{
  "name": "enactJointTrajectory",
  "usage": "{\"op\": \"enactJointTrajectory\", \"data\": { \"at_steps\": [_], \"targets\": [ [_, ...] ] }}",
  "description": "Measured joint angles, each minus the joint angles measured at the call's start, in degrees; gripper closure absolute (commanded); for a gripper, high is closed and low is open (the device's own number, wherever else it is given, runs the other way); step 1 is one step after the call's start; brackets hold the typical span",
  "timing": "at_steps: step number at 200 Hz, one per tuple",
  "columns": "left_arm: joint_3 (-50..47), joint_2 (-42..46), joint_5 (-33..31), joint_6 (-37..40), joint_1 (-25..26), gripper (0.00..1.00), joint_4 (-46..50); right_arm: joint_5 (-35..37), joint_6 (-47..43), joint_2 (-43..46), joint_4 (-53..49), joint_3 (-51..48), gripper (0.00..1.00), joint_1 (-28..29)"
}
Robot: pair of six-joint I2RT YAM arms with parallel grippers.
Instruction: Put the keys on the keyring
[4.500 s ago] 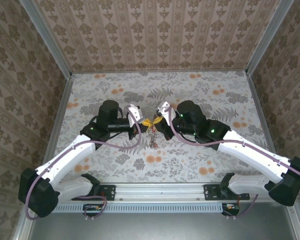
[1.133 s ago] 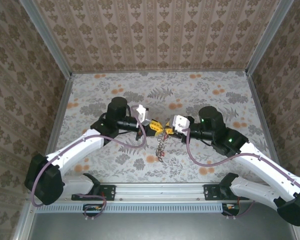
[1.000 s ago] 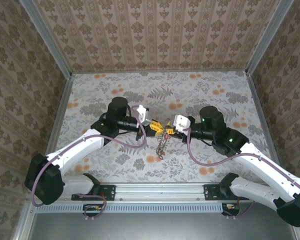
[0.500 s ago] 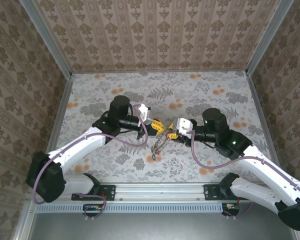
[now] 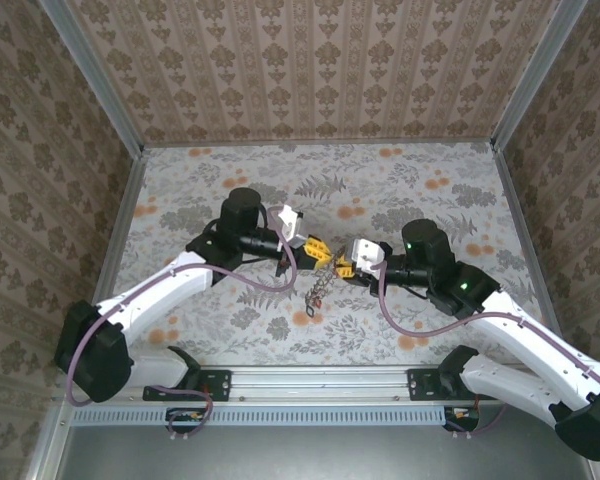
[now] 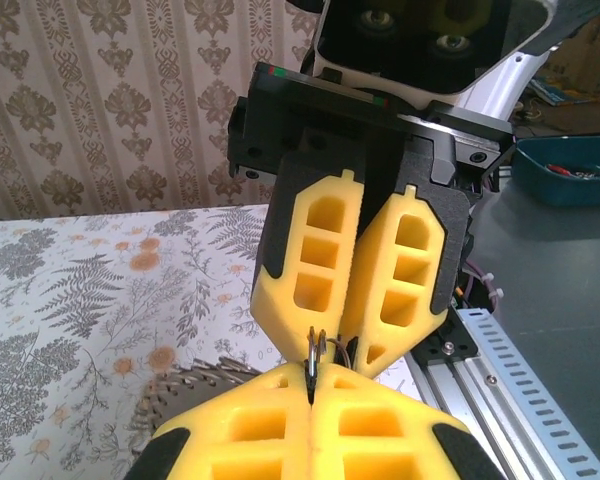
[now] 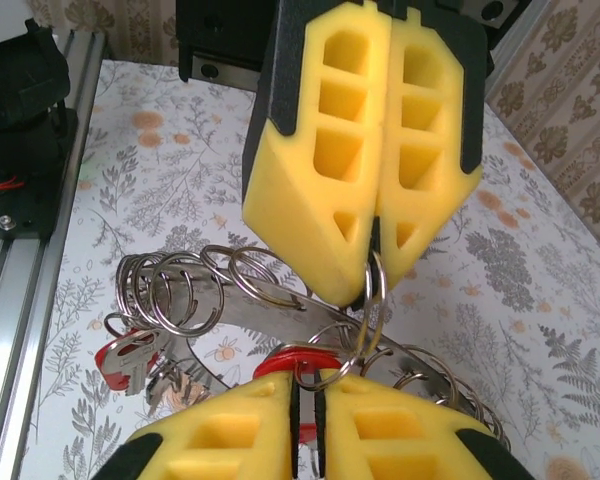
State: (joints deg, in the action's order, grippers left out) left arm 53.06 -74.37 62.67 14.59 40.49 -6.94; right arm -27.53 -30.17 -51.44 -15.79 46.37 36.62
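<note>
Over the table's middle my two grippers meet tip to tip. My left gripper [image 5: 318, 252] [image 6: 310, 378] is shut on a small metal split ring [image 6: 314, 347] [image 7: 376, 290] of the keyring. The keyring [image 7: 270, 315] is a flat curved band strung with several split rings; it hangs between the grippers, and its chain [image 5: 317, 290] dangles toward the table. My right gripper [image 5: 343, 266] [image 7: 305, 388] is slightly open around a key with a red head [image 7: 298, 358], right under the left fingertips [image 7: 330, 235]. A second red-headed key [image 7: 130, 362] hangs from the band at the left.
The floral tabletop [image 5: 430, 200] is boxed in by patterned walls at the back and both sides. An aluminium rail [image 5: 320, 380] with the arm bases runs along the near edge. A blue bin [image 6: 570, 165] stands off the table's side.
My right gripper's jaws have opened a little around the red key head. Both wrists shifted slightly and the hanging chain swung down to the left.
</note>
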Motion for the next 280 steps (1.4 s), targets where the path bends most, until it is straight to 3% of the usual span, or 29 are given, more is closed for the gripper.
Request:
{"op": "enactJointTrajectory", "data": {
  "at_steps": [53, 125, 206, 224, 244, 280],
  "targets": [
    [0.74, -0.94, 0.46, 0.0, 0.42, 1.0, -0.13, -0.17, 0.46, -0.04, 0.63, -0.02, 0.84, -0.04],
    [0.83, -1.14, 0.55, 0.02, 1.22, 1.0, -0.07, 1.2, 0.5, 2.27, 1.97, -1.7, 0.64, -0.48],
    [1.05, -2.51, 0.39, 0.31, 1.55, 1.0, 1.03, 1.46, 1.79, 6.56, 2.93, -2.84, 0.54, -1.55],
    [1.14, -2.51, 0.33, 0.48, 1.55, 1.0, 1.22, 1.33, 2.14, 6.56, 3.02, -2.84, 0.55, -1.55],
    [1.14, -2.51, 0.31, 0.48, 1.6, 1.0, 1.38, 1.36, 2.49, 6.45, 3.48, -2.84, 0.66, -1.55],
    [1.16, -2.51, 0.33, 0.5, 1.88, 1.0, 1.38, 1.38, 3.21, 4.94, 3.69, -2.84, 0.73, -1.55]
  ]
}}
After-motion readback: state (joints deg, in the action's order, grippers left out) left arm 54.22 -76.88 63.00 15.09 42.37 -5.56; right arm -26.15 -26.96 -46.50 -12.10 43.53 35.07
